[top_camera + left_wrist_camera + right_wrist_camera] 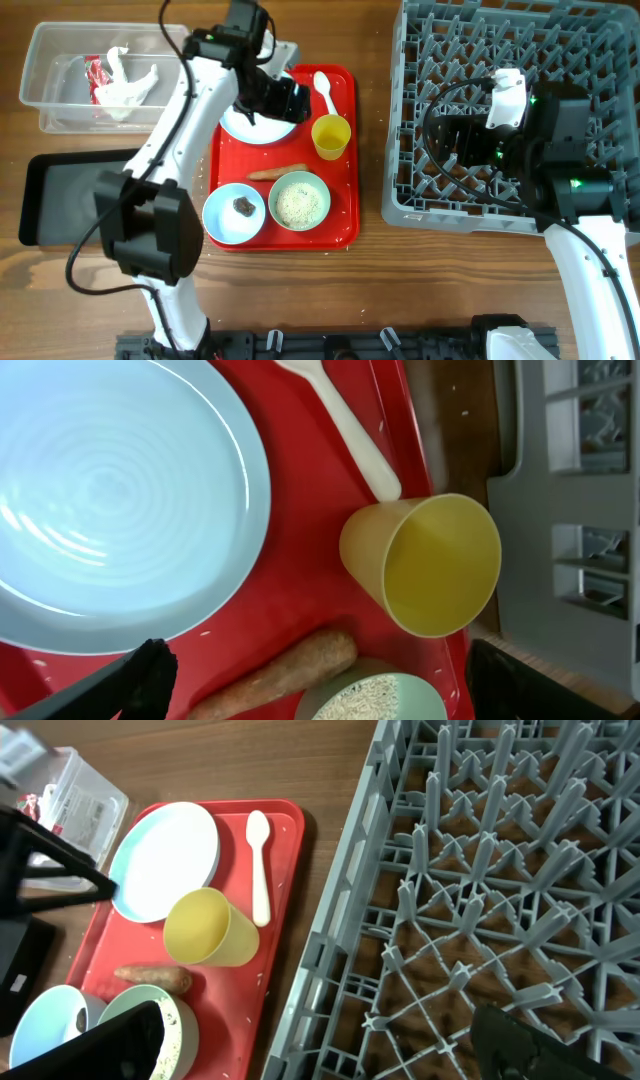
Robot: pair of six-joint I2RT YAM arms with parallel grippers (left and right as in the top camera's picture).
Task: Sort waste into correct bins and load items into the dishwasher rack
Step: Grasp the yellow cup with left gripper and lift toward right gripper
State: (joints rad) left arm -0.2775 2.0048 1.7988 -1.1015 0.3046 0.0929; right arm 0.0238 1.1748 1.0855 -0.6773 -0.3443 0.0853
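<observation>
The clear tub [50,95] holds the red-and-white wrapper [97,75] and the crumpled tissue [128,90]. The black tray [55,195] lies below it. On the red serving tray sit the pale plate [240,125], white spoon [323,90], yellow cup [331,136], carrot-like stick [277,172], a bowl with the dark lump [243,206] and a bowl of rice grains [299,202]. My left gripper [283,100] is open and empty above the plate's right edge [110,500], near the cup [430,565] and stick [280,670]. My right gripper [447,135] is open and empty over the grey rack [560,30].
The red serving tray [345,225] lies between the bins and the rack. In the right wrist view the rack's left wall [330,920] stands close to the tray's right edge [285,910]. Bare wooden table shows along the front.
</observation>
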